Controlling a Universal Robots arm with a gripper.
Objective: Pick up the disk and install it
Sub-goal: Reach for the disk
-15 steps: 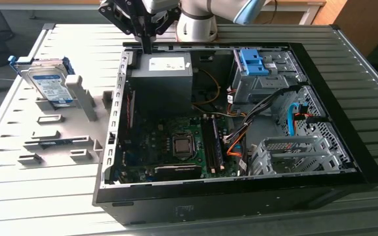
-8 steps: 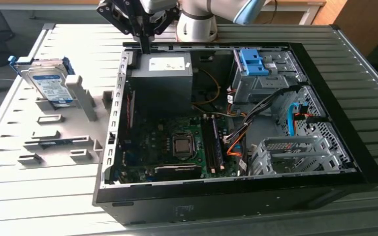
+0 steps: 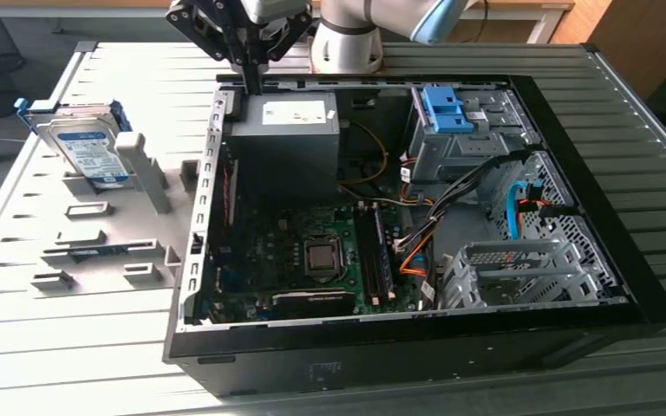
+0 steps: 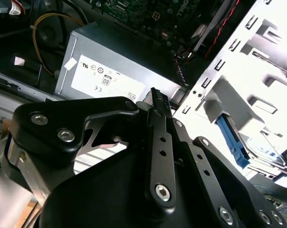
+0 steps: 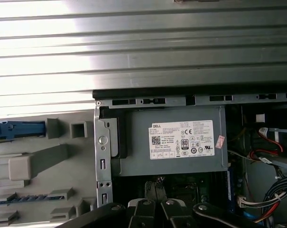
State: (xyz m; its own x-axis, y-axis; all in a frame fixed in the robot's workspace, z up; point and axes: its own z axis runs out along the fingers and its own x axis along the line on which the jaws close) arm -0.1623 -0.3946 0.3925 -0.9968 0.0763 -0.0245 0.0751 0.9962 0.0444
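Note:
The disk (image 3: 88,149) stands tilted on edge in a grey rack at the exterior view's left, its blue-and-white label facing out and blue rails on its sides. In the first wrist view its blue rail (image 5: 15,128) shows edge-on. My gripper (image 3: 249,85) hangs over the far left corner of the open computer case, well apart from the disk. The fingers (image 4: 155,102) are pressed together with nothing between them, so it is shut and empty. In the first wrist view the gripper (image 5: 155,192) sits just above the grey power-supply box.
The open black computer case (image 3: 610,286) lies flat on a slatted metal table (image 3: 136,69). Inside are the power-supply box (image 3: 292,117), a blue bracket (image 3: 449,108) on the drive bay, a metal drive cage (image 3: 506,269), the motherboard (image 3: 310,251) and loose cables. The grey rack plate (image 3: 90,251) lies left of the case.

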